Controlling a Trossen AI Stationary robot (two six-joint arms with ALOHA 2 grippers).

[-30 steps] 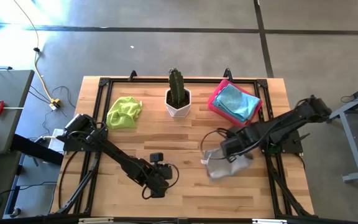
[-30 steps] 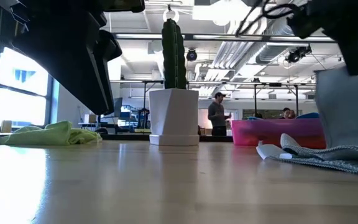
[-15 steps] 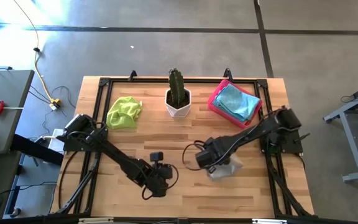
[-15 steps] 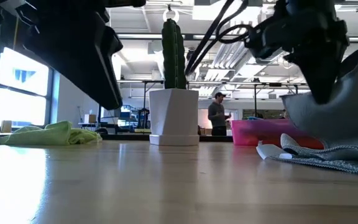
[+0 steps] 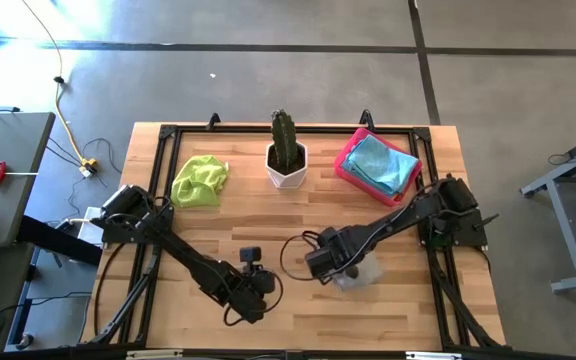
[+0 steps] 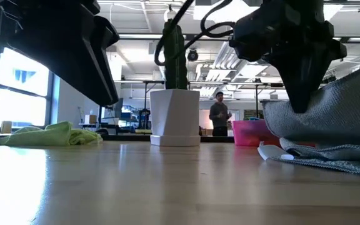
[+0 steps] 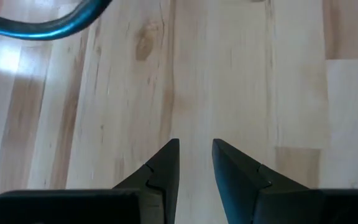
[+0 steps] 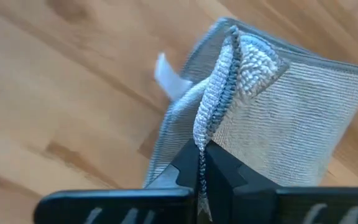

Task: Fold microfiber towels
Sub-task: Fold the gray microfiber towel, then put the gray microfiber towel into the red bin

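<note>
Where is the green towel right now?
In the high view the lime green towel lies crumpled at the table's back left, just left of the white cactus pot.

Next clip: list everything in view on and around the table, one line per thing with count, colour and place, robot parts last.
Grey microfiber towel: one, grey, front right of the table, an edge pinched and lifted.
Crumpled lime green microfiber towel: one, lime green, back left.
Light blue microfiber towels: count unclear, light blue, stacked in the tray.
Flat rectangular pink tray: one, pink, back right.
Cactus in a white pot: one, green and white, back centre.
Wooden table: one, light wood.
Person: one, dark clothes, standing far behind the table.
Left hand: dark, front centre, fingers apart, empty.
Right hand: dark, shut on the grey towel's edge.
</note>
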